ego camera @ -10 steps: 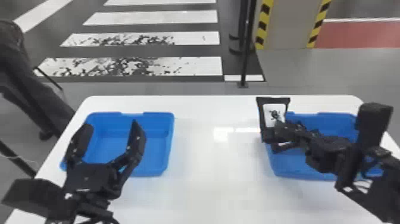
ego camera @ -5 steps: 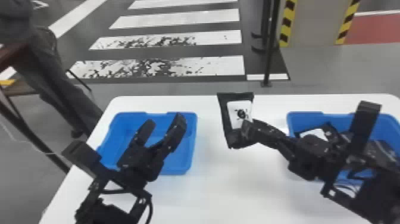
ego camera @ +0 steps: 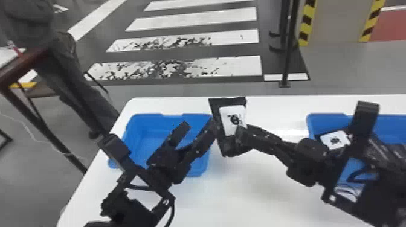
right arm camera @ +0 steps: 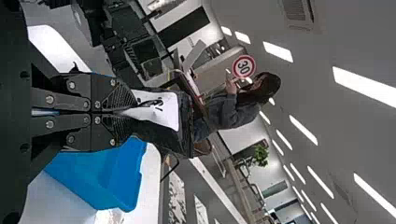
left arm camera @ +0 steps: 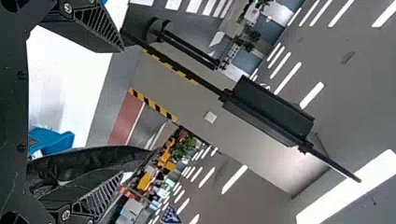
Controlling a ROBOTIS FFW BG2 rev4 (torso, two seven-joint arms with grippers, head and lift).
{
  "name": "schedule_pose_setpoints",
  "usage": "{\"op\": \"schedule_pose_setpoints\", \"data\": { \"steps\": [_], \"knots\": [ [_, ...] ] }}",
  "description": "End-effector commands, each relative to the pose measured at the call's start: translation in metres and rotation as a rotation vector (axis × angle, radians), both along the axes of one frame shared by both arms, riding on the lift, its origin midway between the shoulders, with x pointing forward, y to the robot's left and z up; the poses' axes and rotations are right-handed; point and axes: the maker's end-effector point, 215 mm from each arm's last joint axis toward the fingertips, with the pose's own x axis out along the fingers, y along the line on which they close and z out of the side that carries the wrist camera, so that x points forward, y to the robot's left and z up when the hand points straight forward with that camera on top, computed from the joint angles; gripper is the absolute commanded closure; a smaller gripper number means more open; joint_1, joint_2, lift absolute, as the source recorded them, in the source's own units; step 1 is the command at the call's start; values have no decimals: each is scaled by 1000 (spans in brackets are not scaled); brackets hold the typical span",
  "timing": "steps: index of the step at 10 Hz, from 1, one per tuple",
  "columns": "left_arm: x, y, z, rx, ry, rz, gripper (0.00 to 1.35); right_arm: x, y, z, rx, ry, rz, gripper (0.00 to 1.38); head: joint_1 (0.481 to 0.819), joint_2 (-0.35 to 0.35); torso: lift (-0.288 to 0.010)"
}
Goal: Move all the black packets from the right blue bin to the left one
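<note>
My right gripper (ego camera: 240, 132) is shut on the lower part of a black packet (ego camera: 223, 145) with a white label, held above the table beside the left blue bin (ego camera: 166, 116). In the right wrist view, my right gripper (right arm camera: 123, 112) grips this packet (right arm camera: 163, 133). My left gripper (ego camera: 199, 123) stands open over the left bin, its right finger close against the packet's left edge. In the left wrist view, dark crinkled packet material (left arm camera: 79, 161) lies along one finger of my open left gripper (left arm camera: 122, 109). A labelled packet (ego camera: 335, 140) sits in the right blue bin (ego camera: 312, 120).
Both bins stand on a white table (ego camera: 259, 193), with bare tabletop between them. The right forearm (ego camera: 308, 163) reaches across the right bin's front and hides part of it. A black post (ego camera: 288, 54) stands beyond the far edge.
The right gripper has carried its packet left from the right bin towards the left gripper. The left gripper has turned and leans right, nearer the packet. The head view has swung left.
</note>
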Motion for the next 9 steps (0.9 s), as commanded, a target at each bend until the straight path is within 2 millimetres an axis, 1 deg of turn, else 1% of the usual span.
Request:
{"op": "schedule_pose_setpoints", "data": {
  "steps": [1, 2, 4, 5, 6, 7, 8, 9],
  "knots": [
    [-1, -7, -1, -2, 6, -16, 121, -5, 14, 1, 10, 6, 33, 1124, 695, 217, -140],
    [-1, -8, 3, -5, -8, -15, 119, -10, 20, 0, 15, 15, 51, 1124, 695, 223, -140],
    [0, -2, 15, -30, -43, 5, 121, -16, 27, -3, 22, 30, 71, 1124, 695, 237, -140],
    [0, -3, 14, -28, -42, 5, 167, -16, 28, -4, 21, 31, 72, 1124, 695, 246, -140],
    [1, -6, 14, -18, -40, 4, 627, -15, 28, -2, 23, 29, 73, 1124, 695, 253, -140],
    [0, -11, 6, -22, -11, -10, 986, -14, 28, -1, 24, 27, 73, 1124, 695, 253, -140],
    [-1, -13, 6, 15, -12, -12, 1147, -12, 28, 0, 22, 24, 71, 1124, 695, 250, -140],
    [0, -14, 7, 30, -15, -10, 1202, -9, 27, 0, 23, 22, 66, 1124, 695, 244, -140]
  ]
}}
